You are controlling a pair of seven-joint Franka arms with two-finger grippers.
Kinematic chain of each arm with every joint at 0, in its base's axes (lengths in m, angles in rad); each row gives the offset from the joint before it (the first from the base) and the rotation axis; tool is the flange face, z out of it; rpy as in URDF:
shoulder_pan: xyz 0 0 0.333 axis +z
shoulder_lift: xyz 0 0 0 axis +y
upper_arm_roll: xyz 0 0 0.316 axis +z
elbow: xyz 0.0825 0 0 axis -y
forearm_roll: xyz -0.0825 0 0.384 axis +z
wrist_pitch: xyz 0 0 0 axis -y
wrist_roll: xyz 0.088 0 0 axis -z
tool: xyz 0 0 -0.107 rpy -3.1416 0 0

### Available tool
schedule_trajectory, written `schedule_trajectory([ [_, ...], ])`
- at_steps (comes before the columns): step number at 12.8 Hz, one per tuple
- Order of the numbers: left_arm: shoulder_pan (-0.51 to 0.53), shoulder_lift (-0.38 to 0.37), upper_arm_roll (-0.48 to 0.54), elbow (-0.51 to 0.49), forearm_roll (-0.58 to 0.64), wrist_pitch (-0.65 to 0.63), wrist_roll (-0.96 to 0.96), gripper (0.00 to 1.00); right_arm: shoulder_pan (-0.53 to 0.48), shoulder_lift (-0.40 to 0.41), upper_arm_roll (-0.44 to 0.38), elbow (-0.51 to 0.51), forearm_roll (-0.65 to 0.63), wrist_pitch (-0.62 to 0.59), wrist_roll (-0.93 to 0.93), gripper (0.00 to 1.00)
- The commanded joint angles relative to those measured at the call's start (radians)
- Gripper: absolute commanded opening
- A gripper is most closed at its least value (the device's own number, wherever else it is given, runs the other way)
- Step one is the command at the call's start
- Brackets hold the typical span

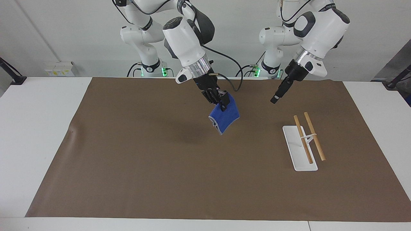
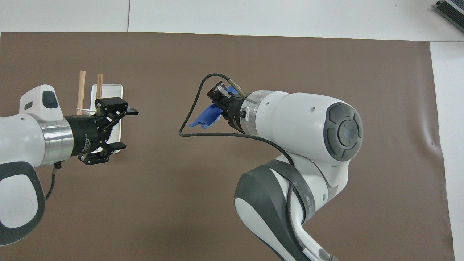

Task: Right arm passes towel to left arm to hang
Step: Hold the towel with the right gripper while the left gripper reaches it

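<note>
Mostly hidden overhead, the towel point(image 1: 224, 118) hangs gripped in my right gripper point(image 1: 220, 102).
Bright blue, grey-edged; my left gripper point(image 2: 125, 127) spreads open.

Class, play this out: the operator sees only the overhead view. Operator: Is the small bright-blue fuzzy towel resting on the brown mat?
Observer: No. The facing view shows the towel hanging clear of the brown mat from the shut right gripper.
Operator: Is the left gripper touching the white-based wooden-rod rack?
Observer: No. The left gripper is in the air above the mat, apart from the white-based wooden-rod rack.
</note>
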Motion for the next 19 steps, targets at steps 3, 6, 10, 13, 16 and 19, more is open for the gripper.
schedule_trajectory([
  [3, -0.167, 0.078, 0.014, -0.053, -0.038, 0.271, -0.281, 1.0, -0.001, 0.009, 0.004, 0.009, 0.019, -0.002, 0.013, 0.0],
  [6, -0.233, 0.152, 0.014, -0.052, -0.038, 0.381, -0.339, 1.0, 0.0, 0.009, 0.006, 0.009, 0.02, -0.002, 0.015, 0.0],
  [10, -0.275, 0.204, 0.014, -0.05, -0.039, 0.5, -0.413, 1.0, 0.0, 0.009, 0.006, 0.009, 0.02, -0.002, 0.013, 0.0],
  [13, -0.301, 0.212, 0.014, -0.044, -0.039, 0.537, -0.505, 1.0, 0.0, 0.008, 0.006, 0.006, 0.02, -0.002, 0.013, 0.0],
  [16, -0.304, 0.221, 0.014, -0.04, -0.039, 0.583, -0.562, 1.0, 0.0, 0.008, 0.006, 0.004, 0.02, -0.002, 0.012, 0.0],
  [19, -0.295, 0.232, 0.014, -0.032, -0.041, 0.607, -0.566, 0.92, 0.0, 0.008, 0.006, 0.004, 0.02, -0.002, 0.012, 0.0],
])
